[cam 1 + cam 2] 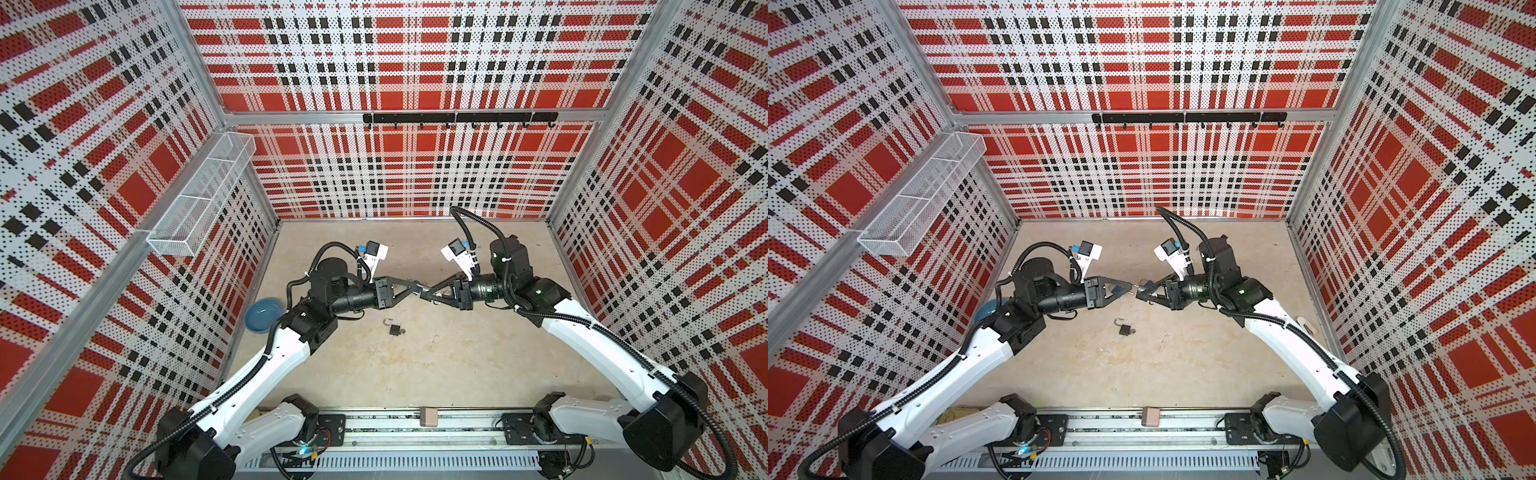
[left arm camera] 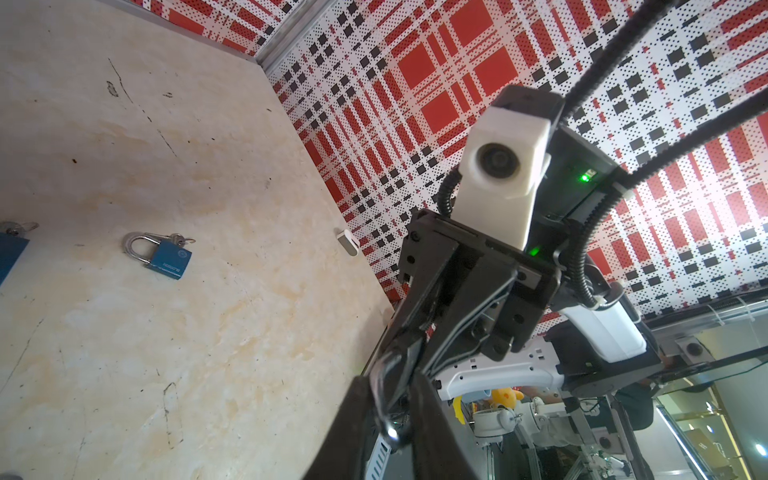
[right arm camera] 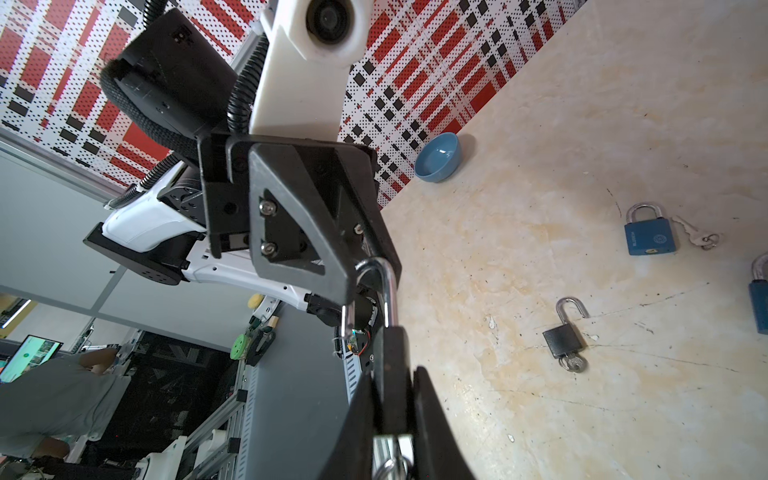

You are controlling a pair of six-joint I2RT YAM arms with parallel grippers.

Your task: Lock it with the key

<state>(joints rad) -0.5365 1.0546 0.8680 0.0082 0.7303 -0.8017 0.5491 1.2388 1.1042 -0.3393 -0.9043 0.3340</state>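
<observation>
We see the two grippers meeting tip to tip in mid-air above the middle of the table [image 1: 436,374]: the right gripper [image 3: 394,386] is clamped on the black body of the held padlock [image 3: 390,349], whose silver shackle [image 3: 389,291] points at the left gripper [image 1: 415,286], and that gripper's jaws stand nearly together, closing around the shackle's bend. A blurred key ring [image 3: 390,465] shows at the base of that body. A second black padlock [image 1: 395,330] lies open on the table below them, key [image 3: 573,364] in its base, well apart from a blue bowl [image 1: 262,314].
</observation>
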